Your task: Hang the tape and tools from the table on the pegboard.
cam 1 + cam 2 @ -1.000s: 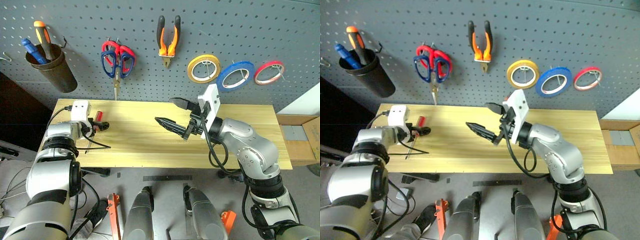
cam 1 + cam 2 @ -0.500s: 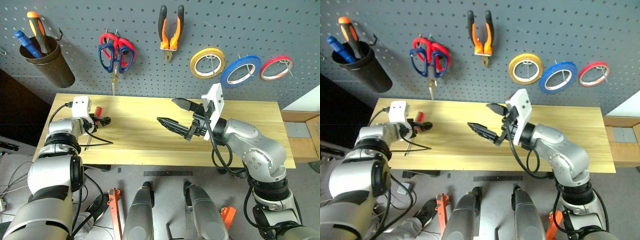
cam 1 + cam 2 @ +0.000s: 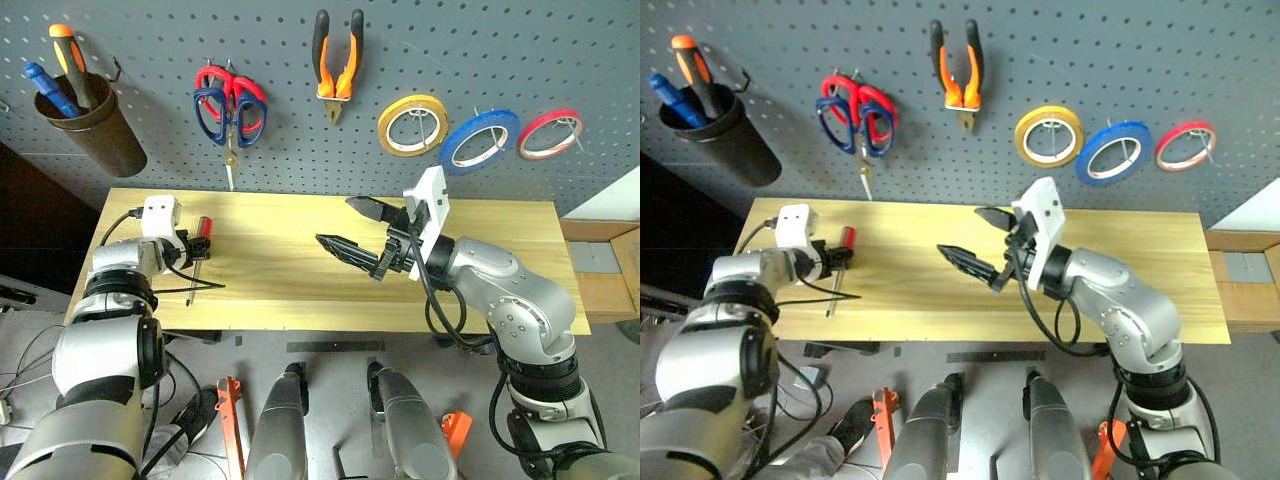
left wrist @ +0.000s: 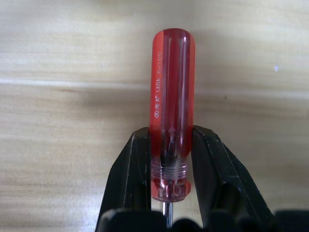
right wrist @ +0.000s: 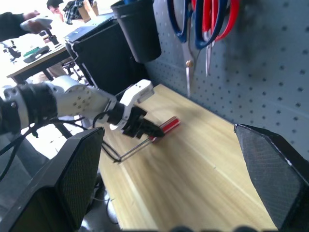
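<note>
Our left gripper (image 4: 169,179) is clamped low on the slim clear-red-handled screwdriver (image 4: 172,106), lying at the left end of the light wooden table (image 3: 290,270). Gripped so near the shaft, it may pivot or slip as we lift. Our right gripper (image 3: 352,226) hangs wide, empty, mid-table.
</note>
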